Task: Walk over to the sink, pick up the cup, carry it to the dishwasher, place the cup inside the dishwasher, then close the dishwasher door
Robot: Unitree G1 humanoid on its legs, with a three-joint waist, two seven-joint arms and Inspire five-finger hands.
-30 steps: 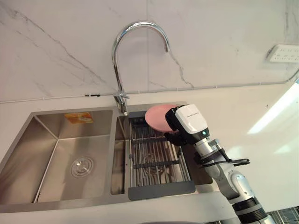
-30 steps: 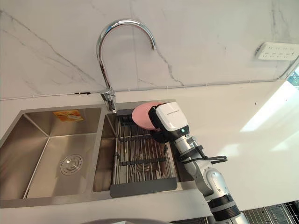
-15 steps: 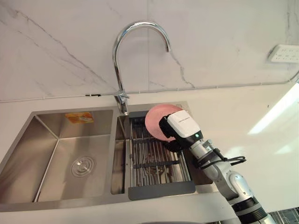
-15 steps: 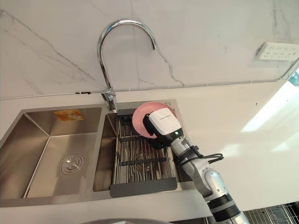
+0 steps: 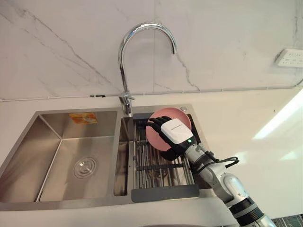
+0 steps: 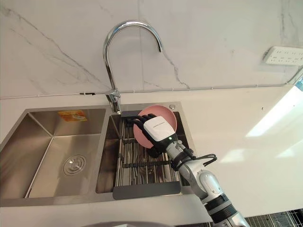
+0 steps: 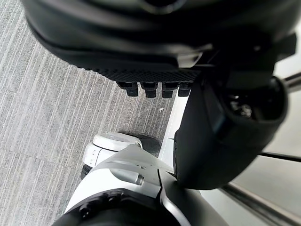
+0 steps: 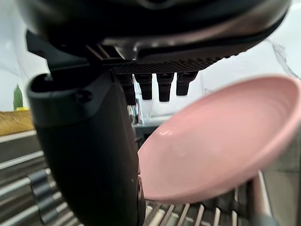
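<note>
Pink dish (image 5: 165,116), far edge of rack (image 5: 156,165): much of it hidden behind right hand (image 5: 176,131); contact not discernible. Wall socket (image 5: 289,56): cut off by the view's right edge

R hand (image 5: 176,135) reached fwd, fingers (image 5: 153,125) straight; L hand (image 7: 141,47) relaxed.

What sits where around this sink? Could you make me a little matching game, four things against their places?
Things:
1. pink bowl
2. faucet
3. orange sticker
4. socket strip

Places:
A. on the marble wall, far right
B. on the left basin, on its back wall
C. on the dish rack, at the right hand
D. behind the divider between the basins

Pairs: 1-C, 2-D, 3-B, 4-A.
</note>
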